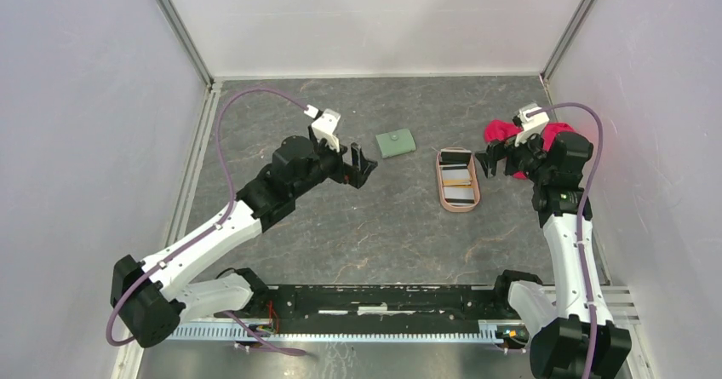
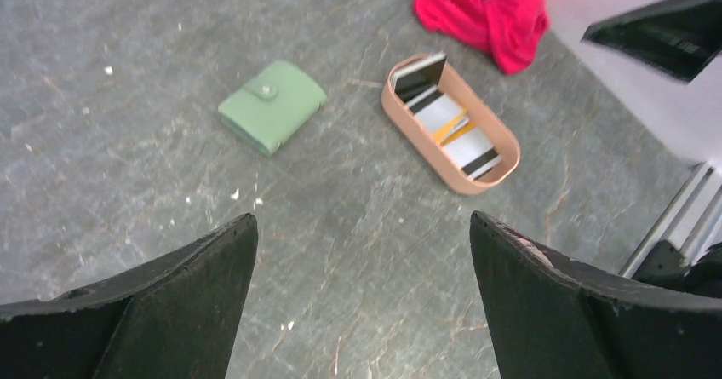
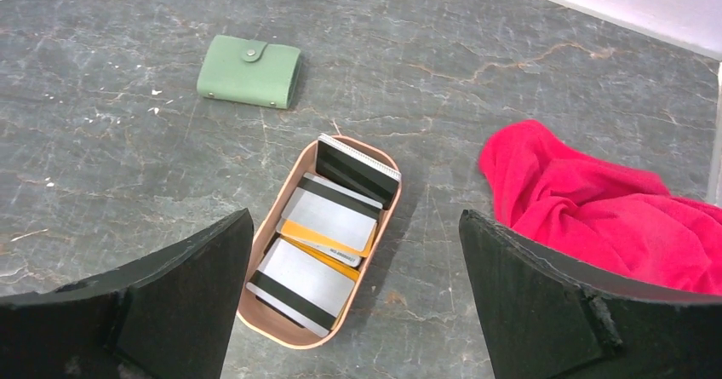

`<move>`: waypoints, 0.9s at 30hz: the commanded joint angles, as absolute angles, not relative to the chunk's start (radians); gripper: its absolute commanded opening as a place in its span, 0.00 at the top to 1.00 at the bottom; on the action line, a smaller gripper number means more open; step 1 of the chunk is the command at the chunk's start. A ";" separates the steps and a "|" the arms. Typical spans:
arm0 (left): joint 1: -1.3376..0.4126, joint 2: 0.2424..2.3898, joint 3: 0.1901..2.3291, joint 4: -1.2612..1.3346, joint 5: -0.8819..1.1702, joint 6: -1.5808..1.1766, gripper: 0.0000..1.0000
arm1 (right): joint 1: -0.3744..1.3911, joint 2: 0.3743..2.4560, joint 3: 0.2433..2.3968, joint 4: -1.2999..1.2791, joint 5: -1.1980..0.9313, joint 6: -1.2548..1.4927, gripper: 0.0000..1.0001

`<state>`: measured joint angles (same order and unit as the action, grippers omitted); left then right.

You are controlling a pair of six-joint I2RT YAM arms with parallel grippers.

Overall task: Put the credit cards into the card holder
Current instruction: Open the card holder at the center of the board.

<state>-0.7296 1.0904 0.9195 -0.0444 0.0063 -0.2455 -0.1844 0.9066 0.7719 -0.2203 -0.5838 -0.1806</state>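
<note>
The sage-green card holder [image 1: 396,144] lies closed and snapped shut on the grey table, also in the left wrist view [image 2: 272,106] and the right wrist view [image 3: 249,71]. Several credit cards [image 1: 458,184], whitish with dark stripes, yellow-orange and dark grey, lie in the pinkish-brown tray [image 1: 444,198]; they show in the left wrist view [image 2: 449,125] and the right wrist view [image 3: 328,221]. My left gripper [image 1: 364,164] is open and empty, left of the holder and above the table [image 2: 362,221]. My right gripper [image 1: 487,159] is open and empty, just right of the tray [image 3: 353,217].
A red-pink cloth [image 1: 504,132] lies bunched at the back right, under the right wrist, also in the left wrist view [image 2: 489,8] and the right wrist view [image 3: 596,204]. White walls close in the table on three sides.
</note>
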 commanded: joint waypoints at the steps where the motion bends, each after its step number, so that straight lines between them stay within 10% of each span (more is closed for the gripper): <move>1: -0.726 1.074 0.843 0.047 0.003 -0.264 0.00 | -0.186 0.915 0.800 -0.158 -0.660 -0.179 0.02; 14: -0.700 1.255 0.839 0.235 0.065 -0.181 0.00 | -0.084 1.053 0.814 -0.317 -1.001 -0.810 0.02; 27: -0.623 1.939 1.551 -0.236 0.094 0.259 0.05 | -0.006 1.210 0.865 -0.298 -0.926 -0.680 0.02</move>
<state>-0.6090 1.8297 1.3941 -0.0589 0.1154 -0.0368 -0.0048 1.2140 0.8787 -0.3450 -0.9329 -0.7109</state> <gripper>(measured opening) 0.954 0.982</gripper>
